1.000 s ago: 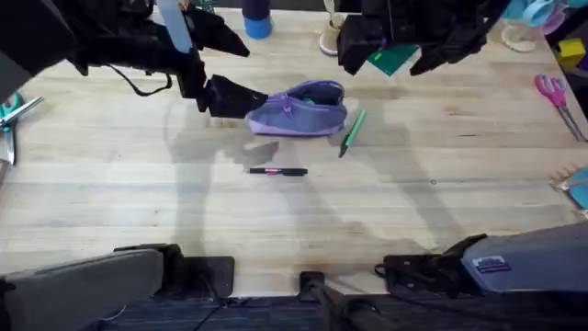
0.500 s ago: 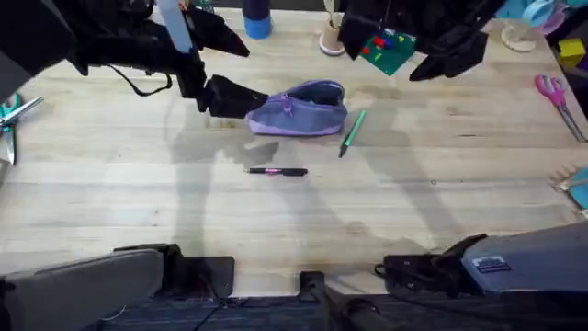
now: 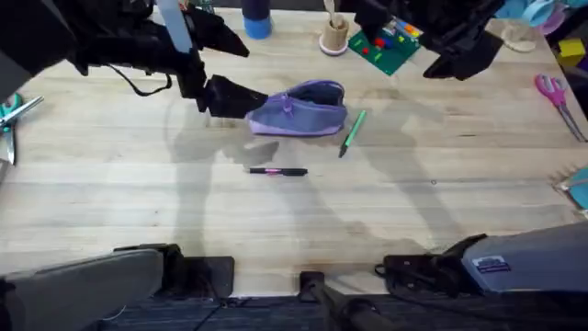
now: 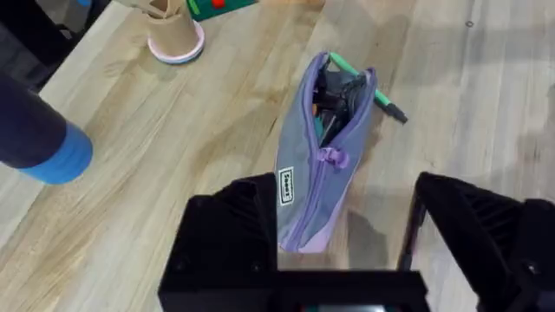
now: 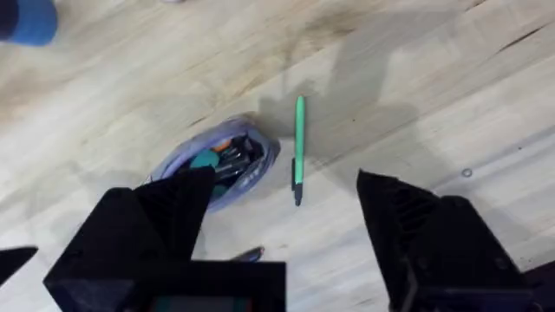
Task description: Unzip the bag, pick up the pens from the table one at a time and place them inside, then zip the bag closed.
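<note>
The lavender bag [image 3: 299, 112] lies at the middle back of the table [image 3: 138, 193], its zipper open with dark items and something teal inside [image 4: 334, 95]. My left gripper [image 3: 230, 97] hovers near the bag's left end, open. In the left wrist view the bag's [image 4: 321, 173] closed end lies well below the fingers, untouched. The green pen [image 3: 353, 131] lies just right of the bag. The black pen with a pink band [image 3: 277, 171] lies in front of it. My right gripper [image 5: 286, 178] hovers high above the bag [image 5: 217, 165] and green pen [image 5: 298, 147], open and empty.
At the back stand a blue cup [image 3: 257, 20], a tan cup [image 3: 334, 35] and a green board with coloured pieces [image 3: 386, 48]. Pink scissors [image 3: 554, 97] lie at the right edge and teal ones [image 3: 14, 115] at the left. Bare wood spreads across the front half.
My right arm has drifted right and back, away from the bag, uncovering the green board. The left arm, bag and both pens have stayed put.
</note>
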Motion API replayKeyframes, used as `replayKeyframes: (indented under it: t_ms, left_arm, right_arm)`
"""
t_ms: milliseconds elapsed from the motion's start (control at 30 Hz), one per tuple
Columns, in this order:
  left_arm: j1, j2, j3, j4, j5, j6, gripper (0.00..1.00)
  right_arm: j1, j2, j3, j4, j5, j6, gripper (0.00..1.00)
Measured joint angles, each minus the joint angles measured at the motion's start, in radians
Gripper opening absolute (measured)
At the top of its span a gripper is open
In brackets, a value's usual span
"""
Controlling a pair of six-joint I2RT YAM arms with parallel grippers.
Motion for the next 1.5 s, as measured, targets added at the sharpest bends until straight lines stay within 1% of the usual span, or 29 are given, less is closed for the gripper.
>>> replayKeyframes:
  t_ms: [133,267,467,667,800,933,1100,1267,1500]
  left_arm:
    - [0.000,0.000,0.000,0.000,0.000,0.000,0.994]
    - [0.000,0.000,0.000,0.000,0.000,0.000,0.993]
    - [0.000,0.000,0.000,0.000,0.000,0.000,0.993]
    - [0.000,0.000,0.000,-0.013,0.000,-0.001,0.993]
    - [0.000,0.000,0.000,-0.013,0.000,-0.003,0.993]
    - [0.000,0.000,0.000,-0.013,0.000,-0.003,0.993]
    - [0.000,0.000,0.000,-0.013,0.000,-0.003,0.993]
    - [0.000,0.000,0.000,-0.013,0.000,-0.003,0.993]
    - [0.000,0.000,0.000,-0.012,0.000,-0.003,0.994]
  right_arm:
    - [0.000,0.020,-0.006,0.005,0.040,0.030,0.996]
    - [0.000,0.066,-0.044,0.015,0.065,0.046,0.996]
    - [0.000,0.148,-0.131,0.066,0.071,0.085,0.996]
    - [-0.010,0.164,-0.222,0.136,0.067,0.105,0.993]
    - [-0.040,0.164,-0.277,0.207,0.029,0.113,0.994]
    - [-0.081,0.164,-0.349,0.296,-0.055,0.101,0.995]
    - [-0.108,0.164,-0.411,0.342,-0.112,0.096,0.993]
    - [-0.109,0.164,-0.440,0.368,-0.138,0.095,0.995]
    - [-0.112,0.164,-0.516,0.497,-0.150,0.093,0.995]
